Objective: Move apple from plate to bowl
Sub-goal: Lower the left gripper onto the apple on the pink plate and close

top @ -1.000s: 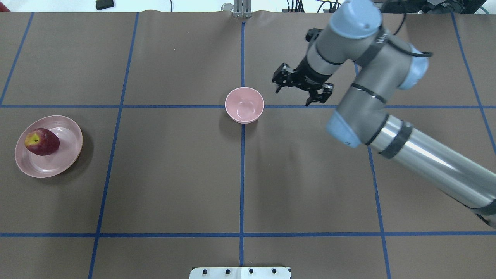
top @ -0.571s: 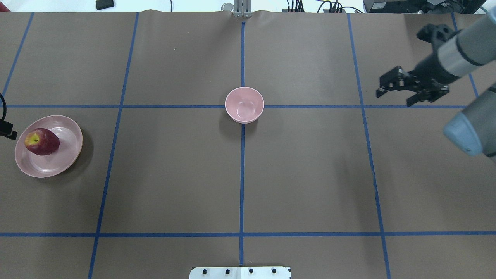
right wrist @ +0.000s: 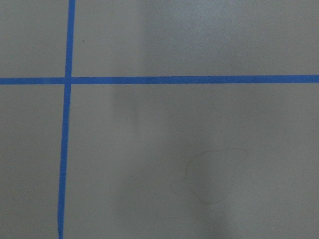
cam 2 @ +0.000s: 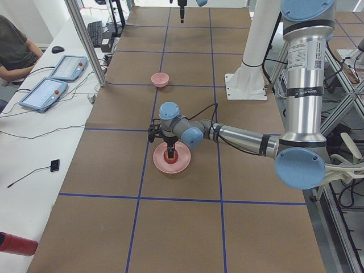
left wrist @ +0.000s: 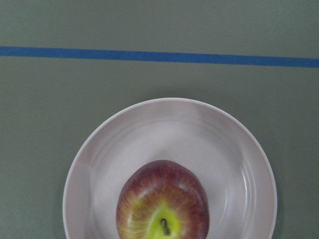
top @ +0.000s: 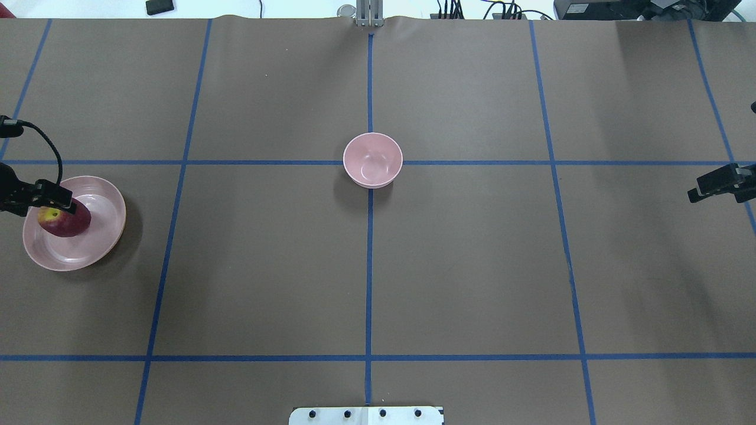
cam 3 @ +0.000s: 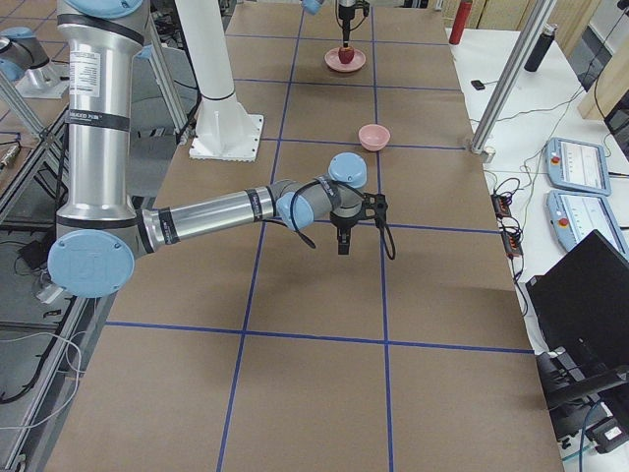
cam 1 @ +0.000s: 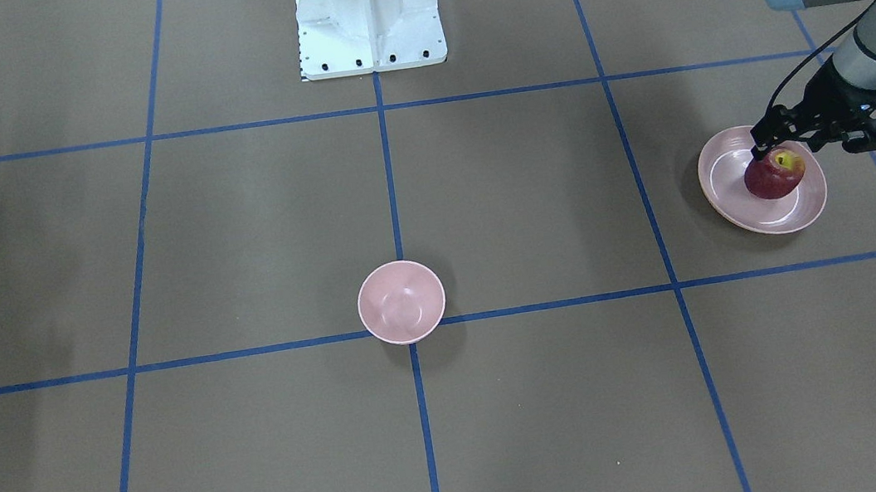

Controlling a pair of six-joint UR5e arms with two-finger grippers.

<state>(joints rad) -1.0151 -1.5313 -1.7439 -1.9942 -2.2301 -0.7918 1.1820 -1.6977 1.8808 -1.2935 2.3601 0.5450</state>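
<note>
The dark red apple point(cam 1: 774, 175) sits on the wide pink plate point(cam 1: 785, 217) at the table's far left; both show in the overhead view, apple point(top: 65, 222) and plate point(top: 97, 206). My left gripper point(cam 1: 826, 141) hangs open just above the apple, touching nothing. The left wrist view looks straight down on the apple point(left wrist: 162, 209) and plate point(left wrist: 199, 134). The small deep pink bowl point(top: 372, 159) stands empty at the table's centre. My right gripper point(top: 717, 184) is at the far right edge, cut off by the frame; it is open.
Brown table cover with blue tape grid lines point(top: 369, 265). The robot's white base plate point(cam 1: 367, 12) is at the near middle edge. The right wrist view shows only table and tape point(right wrist: 67, 79).
My right arm has swung from beside the bowl out to the table's right edge. My left gripper has come in from the left edge to above the apple.
</note>
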